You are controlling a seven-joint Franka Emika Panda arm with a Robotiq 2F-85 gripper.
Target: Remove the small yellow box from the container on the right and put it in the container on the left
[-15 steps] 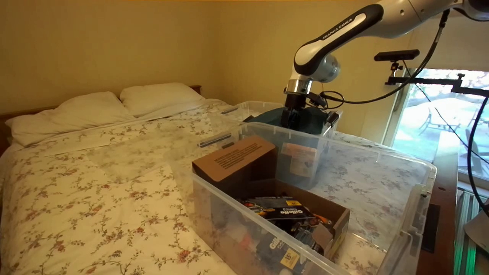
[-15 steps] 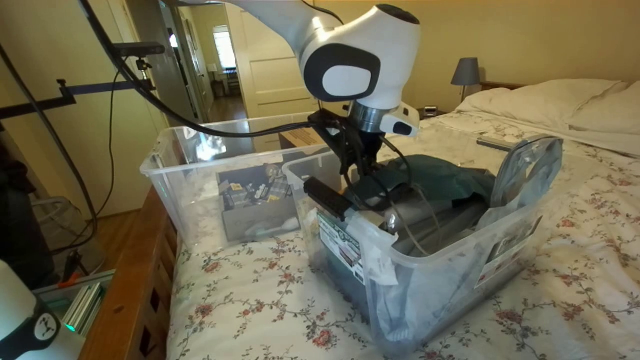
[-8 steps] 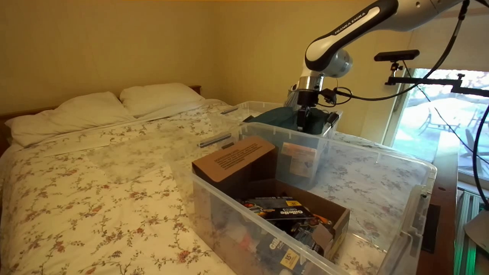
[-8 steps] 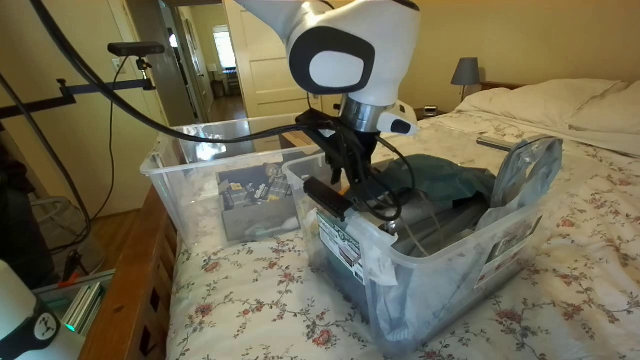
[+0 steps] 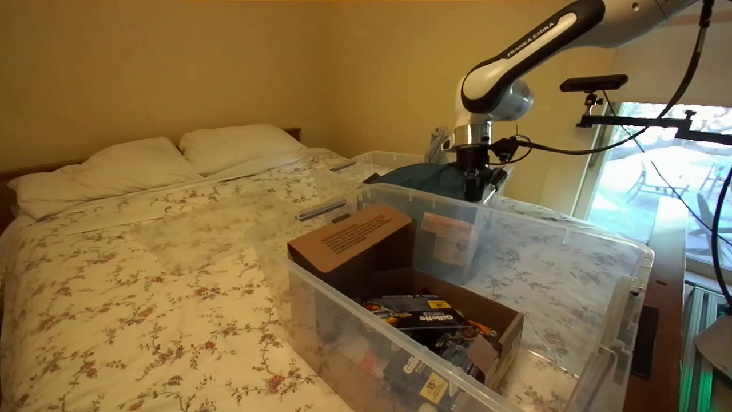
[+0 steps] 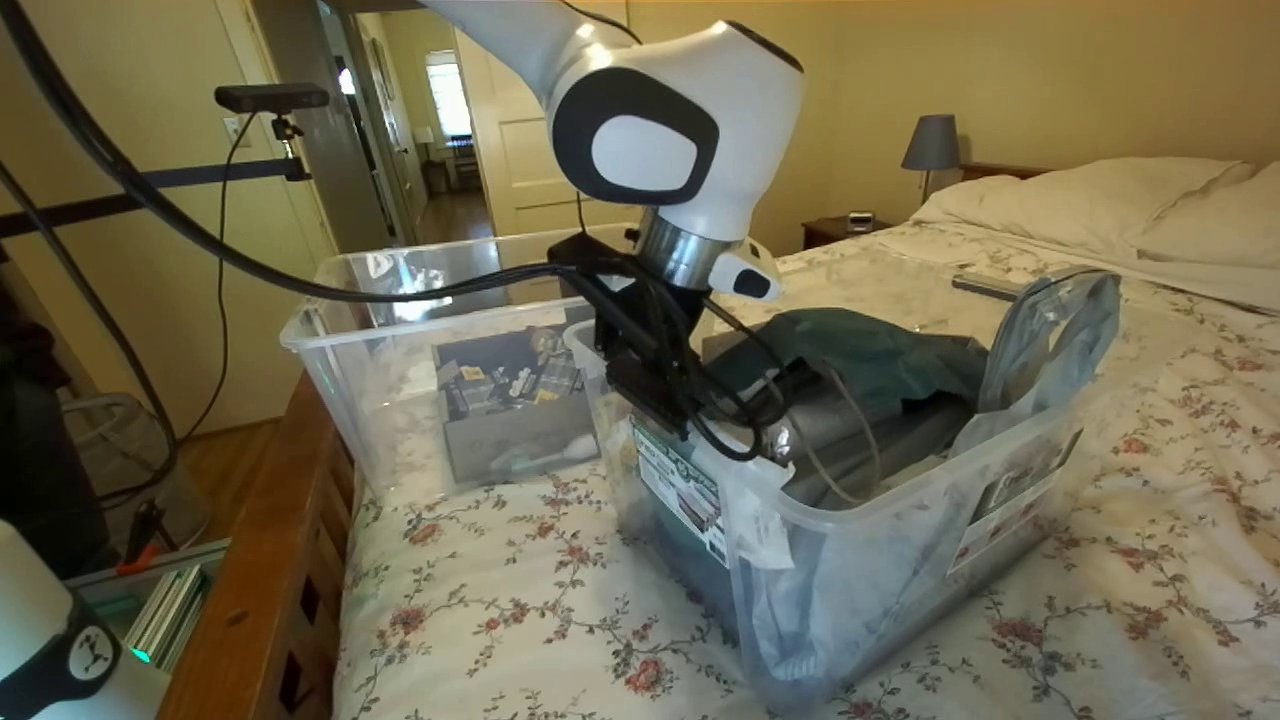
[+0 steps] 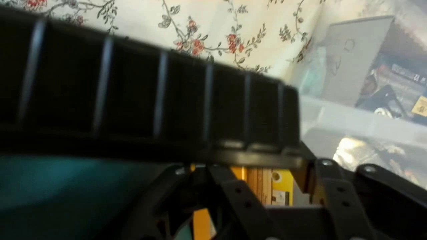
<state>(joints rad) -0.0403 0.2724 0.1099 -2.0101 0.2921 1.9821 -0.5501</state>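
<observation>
Gripper (image 5: 472, 191) spread, holding nothing. Yellow box (image 7: 282, 186), apparently down in the right bin (image 6: 870, 570), shows off-centre in the gap: clear the handle (image 7: 150, 100), centre, then descend straight.

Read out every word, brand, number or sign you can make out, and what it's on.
"FRANKA EMIKA": robot arm
"Gillette": black package
"Gil", then unclear: lower dark package
"15": that package's yellow label
Wordless round logo: white robot part
Too small or blurred: cardboard flap print, container stickers, black package's yellow tag, wrist-view lettering.
</observation>
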